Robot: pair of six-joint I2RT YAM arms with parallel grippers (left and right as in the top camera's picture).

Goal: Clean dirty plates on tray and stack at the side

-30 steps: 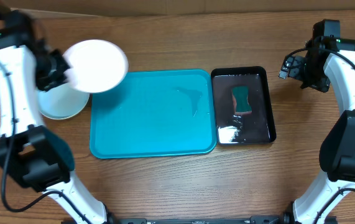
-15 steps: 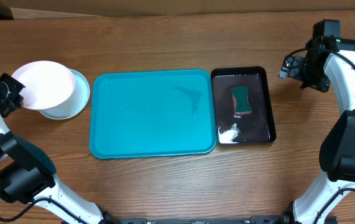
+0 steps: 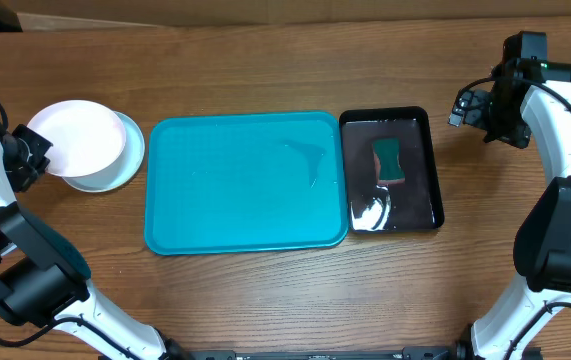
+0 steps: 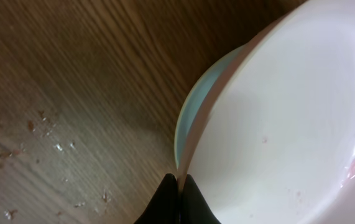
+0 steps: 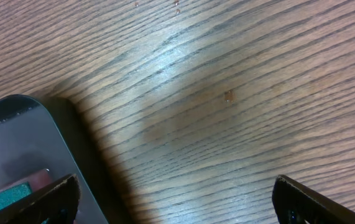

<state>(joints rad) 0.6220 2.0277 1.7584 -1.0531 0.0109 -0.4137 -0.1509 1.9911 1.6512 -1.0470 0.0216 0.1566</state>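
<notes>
At the tray's (image 3: pixel 245 235) 9 o'clock, the white plate (image 3: pixel 75 140) is rim-pinched by the left end effector (image 4: pixel 178 182) for stacking; the right end effector (image 5: pixel 177 202) is spread empty.

Grained matt wood table (image 3: pixel 265 60), smooth glossy white plastic plate (image 4: pixel 289 112), shiny turquoise plastic tray (image 3: pixel 245 200), glossy wet black tray (image 3: pixel 420 150).
</notes>
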